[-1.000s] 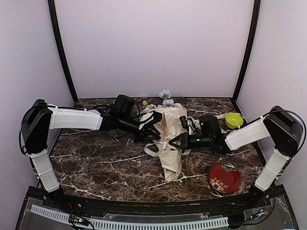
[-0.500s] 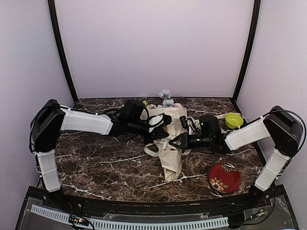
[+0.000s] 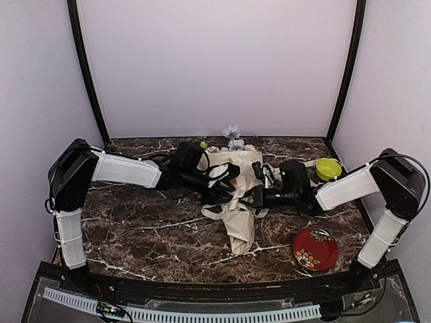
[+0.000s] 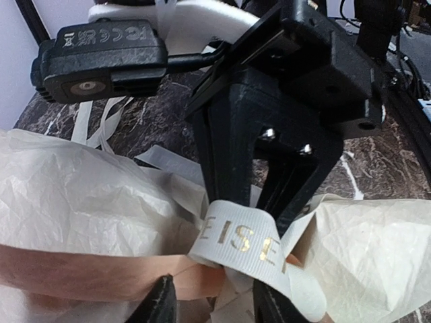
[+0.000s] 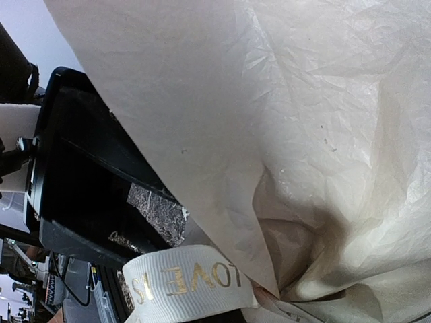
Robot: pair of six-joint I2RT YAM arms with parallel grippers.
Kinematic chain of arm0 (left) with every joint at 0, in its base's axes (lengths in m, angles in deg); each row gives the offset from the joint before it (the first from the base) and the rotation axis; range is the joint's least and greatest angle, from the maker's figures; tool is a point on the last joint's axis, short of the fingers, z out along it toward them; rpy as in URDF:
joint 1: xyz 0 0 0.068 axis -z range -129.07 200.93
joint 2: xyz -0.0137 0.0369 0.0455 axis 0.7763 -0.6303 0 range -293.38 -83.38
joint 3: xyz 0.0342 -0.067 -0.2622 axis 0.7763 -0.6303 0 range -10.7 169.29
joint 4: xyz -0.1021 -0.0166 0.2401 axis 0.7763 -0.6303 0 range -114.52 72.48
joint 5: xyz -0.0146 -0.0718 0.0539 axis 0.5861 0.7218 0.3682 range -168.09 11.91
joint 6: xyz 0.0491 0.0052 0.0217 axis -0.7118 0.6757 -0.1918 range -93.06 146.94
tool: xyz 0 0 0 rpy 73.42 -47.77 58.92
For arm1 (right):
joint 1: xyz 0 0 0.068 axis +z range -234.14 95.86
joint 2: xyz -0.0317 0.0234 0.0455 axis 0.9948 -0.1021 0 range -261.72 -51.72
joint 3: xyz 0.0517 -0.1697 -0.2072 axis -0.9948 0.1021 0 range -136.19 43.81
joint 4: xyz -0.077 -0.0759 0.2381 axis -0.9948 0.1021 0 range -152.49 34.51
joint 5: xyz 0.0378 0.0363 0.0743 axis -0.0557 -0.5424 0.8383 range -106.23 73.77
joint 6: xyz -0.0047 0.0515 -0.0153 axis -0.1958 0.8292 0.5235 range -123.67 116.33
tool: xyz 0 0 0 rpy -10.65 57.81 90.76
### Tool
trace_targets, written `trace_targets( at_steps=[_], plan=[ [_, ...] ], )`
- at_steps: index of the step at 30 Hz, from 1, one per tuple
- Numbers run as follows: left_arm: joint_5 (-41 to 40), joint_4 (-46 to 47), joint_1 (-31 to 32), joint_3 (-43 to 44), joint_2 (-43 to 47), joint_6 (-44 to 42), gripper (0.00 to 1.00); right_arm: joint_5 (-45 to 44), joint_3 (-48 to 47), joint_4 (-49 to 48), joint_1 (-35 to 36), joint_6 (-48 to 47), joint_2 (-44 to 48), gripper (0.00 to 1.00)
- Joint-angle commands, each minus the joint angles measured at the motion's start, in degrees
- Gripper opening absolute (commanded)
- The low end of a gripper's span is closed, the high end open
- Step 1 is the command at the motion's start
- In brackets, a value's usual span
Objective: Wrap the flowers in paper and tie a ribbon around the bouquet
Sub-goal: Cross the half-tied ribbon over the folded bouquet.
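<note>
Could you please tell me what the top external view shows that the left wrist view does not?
Only the top external view shows the flowers, the lime-green bowl and the red plate. Only the left wrist view shows gold lettering on the ribbon and the peach side of the paper. Both show the paper, the ribbon and the marble table.

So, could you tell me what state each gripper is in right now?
Left gripper: open, fingers apart over the paper.
Right gripper: closed, pinching the ribbon.
</note>
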Motion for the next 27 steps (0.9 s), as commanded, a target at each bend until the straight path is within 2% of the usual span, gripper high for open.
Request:
trace_targets(
  at_steps=[1,9,13,23,27],
  plan=[
    [10.3,-3.9,-1.6,0.7,3.4,0.6,0.45,-1.0,-1.2,-2.5,-0.4,-0.3,0.9,0.00],
    [17.5,-8.4,-2.5,3.7,1.6,-0.1,0.53,-1.9,-1.3,-2.4,-0.4,-0.5,1.6,0.00],
    [19.9,-9.6,-2.5,3.9,1.0,-1.1,0.53,-1.9,-1.5,-2.1,-0.4,-0.6,1.6,0.00],
    [20.5,-10.9,-2.5,5.0,-0.1,-0.6,0.50,-1.8,-1.6,-2.3,-0.4,-0.5,1.7,0.00],
    [17.3,-10.7,-2.4,4.8,-0.4,-0.2,0.48,-1.6,-1.6,-2.8,-0.3,-0.3,1.5,0.00]
  ],
)
